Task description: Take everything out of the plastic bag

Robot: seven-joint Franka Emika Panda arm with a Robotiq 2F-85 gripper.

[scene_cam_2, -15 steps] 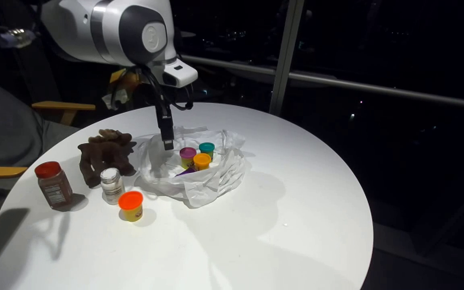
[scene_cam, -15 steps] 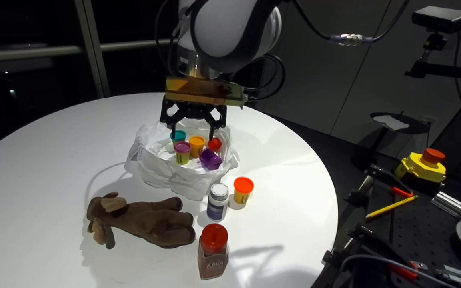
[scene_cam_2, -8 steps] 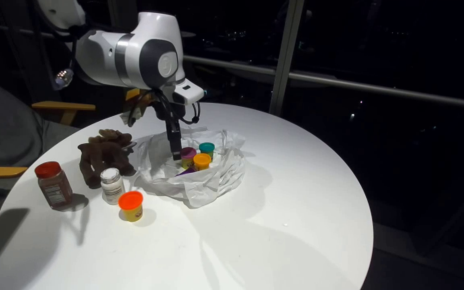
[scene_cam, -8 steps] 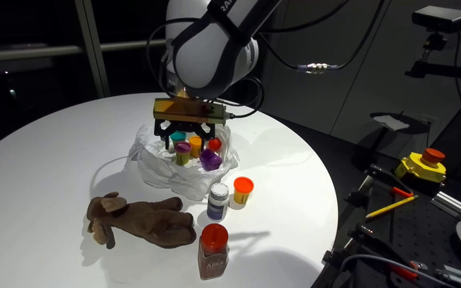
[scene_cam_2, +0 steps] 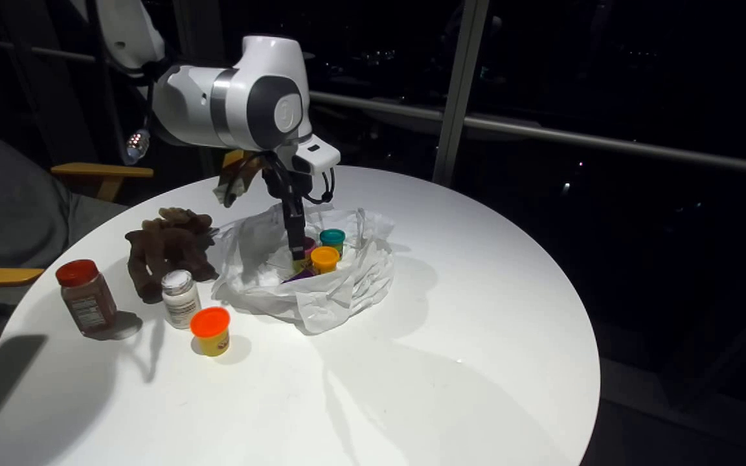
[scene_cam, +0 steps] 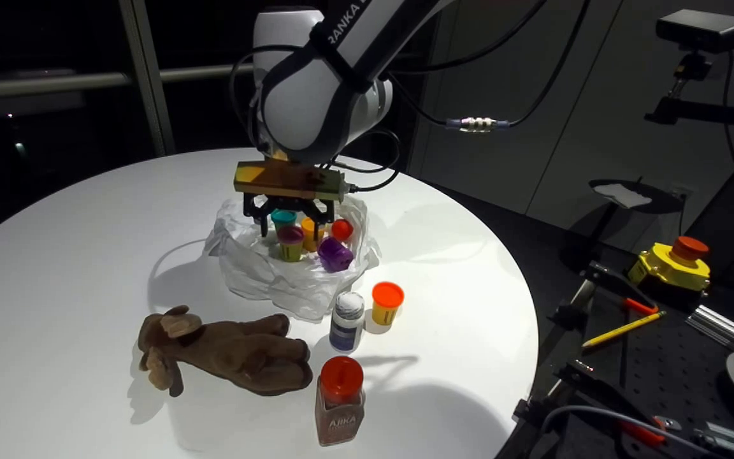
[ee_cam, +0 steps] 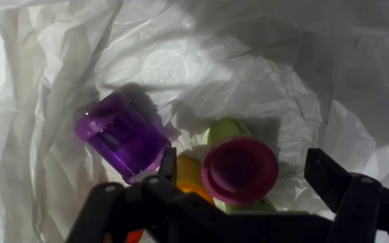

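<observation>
End effector (scene_cam: pixel 290 233): its two fingers (ee_cam: pixel 328 179) are wide apart and point down into the crinkly plastic bag (scene_cam: pixel 259 280).
Pink-lid cup (ee_cam: pixel 240 170): stands in the bag, between the fingers, with a gap on both sides in the wrist view (its bottom part is yellow-green).
Orange cup (scene_cam_2: pixel 325 259): stands in the bag, just beside the pink-lid cup.
Teal-lid cup (scene_cam_2: pixel 332 239): stands in the bag too, near those two cups.
Purple jar (ee_cam: pixel 123 135): tipped over on its side in the bag.
Red round thing (scene_cam: pixel 341 229): in the bag, near the purple jar; too little shows to say what it is.
Plastic bag: thin and white, sitting on the tabletop (scene_cam_2: pixel 476 375) with its mouth facing up.
White bottle (scene_cam: pixel 346 324): out of the bag, standing on the tabletop.
Red-orange-lid cup (scene_cam: pixel 387 305): out of the bag, standing just beside the white bottle.
Brown plush toy (scene_cam: pixel 233 354): out of the bag, lying on the tabletop.
Red-lid jar (scene_cam: pixel 340 408): out of the bag, standing up, brown inside (AJIKA is written on it).
Robot arm (scene_cam_2: pixel 195 107): white and black, reaching over the tabletop.
Yellow box (scene_cam: pixel 666 271): off the tabletop, with a red button, in an exterior view.
</observation>
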